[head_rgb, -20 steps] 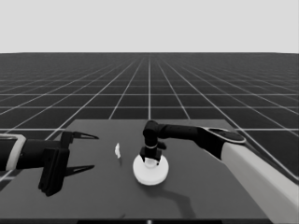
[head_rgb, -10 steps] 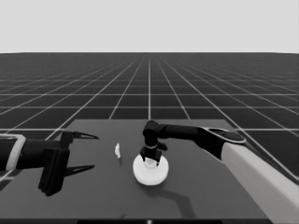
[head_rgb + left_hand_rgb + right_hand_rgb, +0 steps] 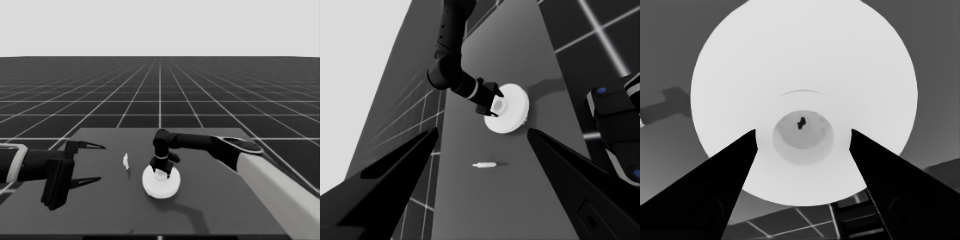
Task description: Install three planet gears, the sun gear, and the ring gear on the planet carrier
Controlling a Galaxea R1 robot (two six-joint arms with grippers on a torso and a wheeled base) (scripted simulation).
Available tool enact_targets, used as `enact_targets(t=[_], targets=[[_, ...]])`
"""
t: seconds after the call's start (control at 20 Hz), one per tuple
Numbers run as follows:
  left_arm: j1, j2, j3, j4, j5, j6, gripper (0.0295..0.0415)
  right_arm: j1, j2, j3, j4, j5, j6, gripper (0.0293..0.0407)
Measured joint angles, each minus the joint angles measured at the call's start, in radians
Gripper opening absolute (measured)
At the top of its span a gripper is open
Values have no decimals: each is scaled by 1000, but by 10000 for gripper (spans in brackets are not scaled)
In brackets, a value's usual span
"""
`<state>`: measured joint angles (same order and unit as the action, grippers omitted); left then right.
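1. Reaching in from the right, the right arm (image 3: 260, 170) hangs its gripper (image 3: 161, 169) straight down over the larger round part (image 3: 160, 184), which lies near mid-tabletop (image 3: 210, 200).
2. R jaws: spread, one finger on each side of the part's raised hub (image 3: 802, 135). The wrist view shows a gap between each wedge and the hub, so nothing is pinched.
3. Hub has a small dark centre hole; the disc fills most of the right wrist view (image 3: 805, 65).
4. Larger round part (image 3: 512, 107) lies flat on the tabletop. No gears or smaller round part are seen apart from it. Cannot tell what is under it.
5. Thin white piece (image 3: 126, 160) lies just left of the disc, apart from it, not touching. In the left wrist view it (image 3: 484, 164) shows as a short sliver between the left gripper's wedges, farther off on the tabletop.
6. Left arm (image 3: 25, 165) is parked at the left edge, gripper (image 3: 85, 162) over the tabletop's left end. L jaws: spread wide, holding nothing.
7. Right gripper (image 3: 492, 102) also shows in the left wrist view, fingers at the hub.
8. Dark machinery w/ blue lights (image 3: 617, 125) sits past the tabletop's edge in the left wrist view.
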<state>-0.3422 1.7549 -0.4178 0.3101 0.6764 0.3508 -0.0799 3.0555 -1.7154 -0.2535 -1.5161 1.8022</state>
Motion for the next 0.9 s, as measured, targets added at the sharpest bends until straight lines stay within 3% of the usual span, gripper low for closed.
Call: enact_targets(t=[0.35, 0.4, 0.45, 0.85, 0.9], targets=[[0, 0, 0, 0, 0, 0, 385, 0, 0, 0, 0, 0, 61, 348], [0, 0, 0, 0, 0, 0, 385, 0, 0, 0, 0, 0, 66, 373], [0, 0, 0, 0, 0, 0, 385, 1, 0, 0, 0, 0, 69, 381], [0, 0, 0, 0, 0, 0, 385, 1, 0, 0, 0, 0, 74, 385], [0, 0, 0, 0, 0, 0, 385, 98, -23, 86, 112, -44, -83, 387]])
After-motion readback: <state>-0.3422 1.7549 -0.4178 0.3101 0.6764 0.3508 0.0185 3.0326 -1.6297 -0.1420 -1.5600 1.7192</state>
